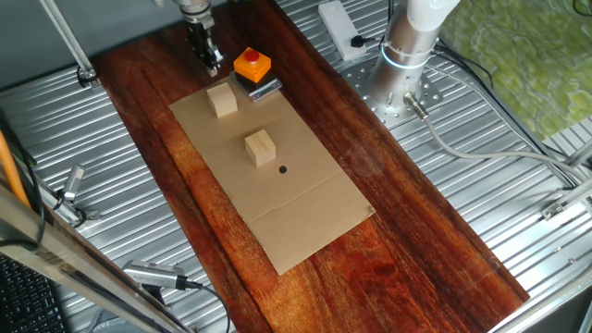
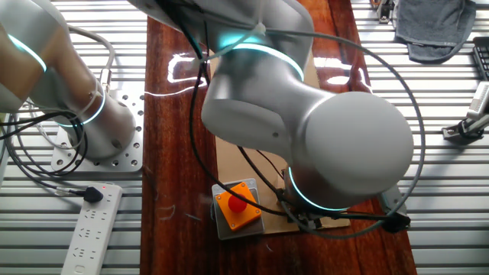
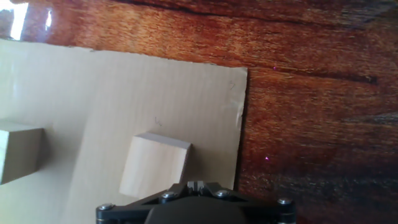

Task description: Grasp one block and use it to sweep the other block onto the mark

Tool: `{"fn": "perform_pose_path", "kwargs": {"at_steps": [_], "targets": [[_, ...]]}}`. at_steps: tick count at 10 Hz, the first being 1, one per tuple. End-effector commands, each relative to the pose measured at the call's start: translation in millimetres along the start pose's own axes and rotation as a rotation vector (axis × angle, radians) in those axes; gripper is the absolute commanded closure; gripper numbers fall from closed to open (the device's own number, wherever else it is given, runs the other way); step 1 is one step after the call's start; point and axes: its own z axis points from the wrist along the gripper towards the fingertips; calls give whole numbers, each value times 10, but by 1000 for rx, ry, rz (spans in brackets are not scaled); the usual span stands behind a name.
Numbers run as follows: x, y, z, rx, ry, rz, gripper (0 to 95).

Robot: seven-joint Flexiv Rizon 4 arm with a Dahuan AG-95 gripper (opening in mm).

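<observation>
Blocks look like light, rigid bare wood; I'd pinch the near block, just ahead of my gripper, across opposite flat faces. The other block lies farther out beside the mark. I cannot tell how wide the jaws stand; they hold nothing.

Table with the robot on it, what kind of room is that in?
Probably a robot lab or workshop. A robot arm is bolted to a ribbed metal bench, with cables, a power strip, and an orange box with a red button.

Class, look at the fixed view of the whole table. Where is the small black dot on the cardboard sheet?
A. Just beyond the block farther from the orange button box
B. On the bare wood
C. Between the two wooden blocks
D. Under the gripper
A: the black dot lies on the cardboard sheet beside the wooden block farther from the orange button box.
</observation>
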Motion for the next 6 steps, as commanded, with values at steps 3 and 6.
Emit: {"fn": "perform_pose_path", "kwargs": {"at_steps": [3, 6], "targets": [[-16, -28, 151, 1, -1, -12, 950], [-27, -52, 273, -4, -3, -14, 950]]}}
